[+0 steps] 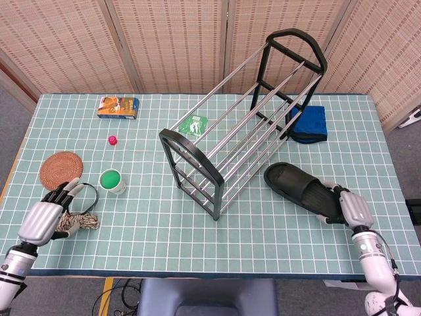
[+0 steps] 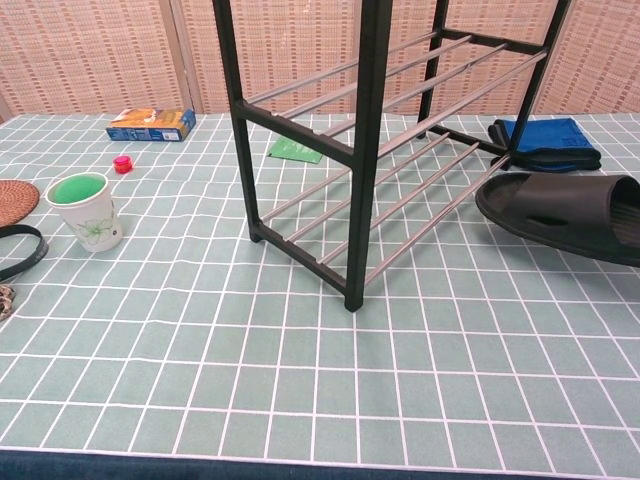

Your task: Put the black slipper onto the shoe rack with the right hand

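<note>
The black slipper (image 1: 299, 189) hangs a little above the table right of the rack, toe toward the rack; in the chest view the slipper (image 2: 565, 213) is at the right edge. My right hand (image 1: 348, 207) grips its heel end in the head view and is outside the chest view. The shoe rack (image 1: 240, 125), black end frames with silver rails, stands diagonally across the middle of the table; the rack (image 2: 365, 140) fills the centre of the chest view. My left hand (image 1: 45, 216) rests at the front left, fingers apart, holding nothing.
A coiled rope (image 1: 75, 222) and a black band lie by the left hand. A woven coaster (image 1: 60, 168), a green-filled cup (image 1: 112, 180), a red cap (image 1: 112, 139), an orange box (image 1: 118, 106), a green packet (image 1: 193, 124) and a blue cloth (image 1: 309, 123) are on the table.
</note>
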Robot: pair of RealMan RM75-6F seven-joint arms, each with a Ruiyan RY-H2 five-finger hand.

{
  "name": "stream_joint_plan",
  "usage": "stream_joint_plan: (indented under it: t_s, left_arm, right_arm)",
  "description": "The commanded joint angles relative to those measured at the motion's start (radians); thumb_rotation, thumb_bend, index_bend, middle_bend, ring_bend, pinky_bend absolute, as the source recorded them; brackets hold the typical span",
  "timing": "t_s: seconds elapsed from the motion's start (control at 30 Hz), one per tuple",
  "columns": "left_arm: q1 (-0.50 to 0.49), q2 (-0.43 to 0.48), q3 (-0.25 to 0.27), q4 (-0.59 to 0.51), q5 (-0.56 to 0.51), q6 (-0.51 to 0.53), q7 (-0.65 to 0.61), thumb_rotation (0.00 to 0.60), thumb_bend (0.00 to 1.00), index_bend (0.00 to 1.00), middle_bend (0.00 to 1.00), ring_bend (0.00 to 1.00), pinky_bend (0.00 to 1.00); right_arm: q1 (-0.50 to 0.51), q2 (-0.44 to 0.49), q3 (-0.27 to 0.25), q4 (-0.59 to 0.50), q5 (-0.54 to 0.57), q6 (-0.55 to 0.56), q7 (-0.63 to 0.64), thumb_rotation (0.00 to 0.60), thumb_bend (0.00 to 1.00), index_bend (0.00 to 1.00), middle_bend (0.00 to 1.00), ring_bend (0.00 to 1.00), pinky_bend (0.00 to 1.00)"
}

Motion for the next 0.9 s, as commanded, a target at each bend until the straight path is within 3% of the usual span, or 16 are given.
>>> stream_joint_plan:
  t_s: [0.03, 0.5, 0.9]
  left_arm:
    - [0.000, 0.001, 0.000, 0.000, -0.001, 0.000, -0.002, 0.600, 0.26, 0.00, 0.02, 0.00, 0.17]
    - [0.002, 0.020, 0.002, 0.001, 0.002, 0.002, -0.051, 0.600, 0.26, 0.00, 0.02, 0.00, 0.17]
    - [0.016, 0.050, 0.008, -0.001, 0.025, 0.036, -0.113, 0.600, 0.26, 0.00, 0.02, 0.00, 0.17]
  right_arm:
    - [0.005, -0.001, 0.007, 0.009, -0.006, -0.011, 0.014, 0.600, 0.22, 0.28, 0.31, 0.22, 0.37]
    - [0.116, -0.057, 0.080, 0.137, 0.011, -0.152, 0.084, 0.600, 0.22, 0.28, 0.31, 0.22, 0.37]
    - [0.179, -0.136, 0.115, 0.225, 0.025, -0.177, 0.089, 0.600, 0.22, 0.28, 0.31, 0.22, 0.37]
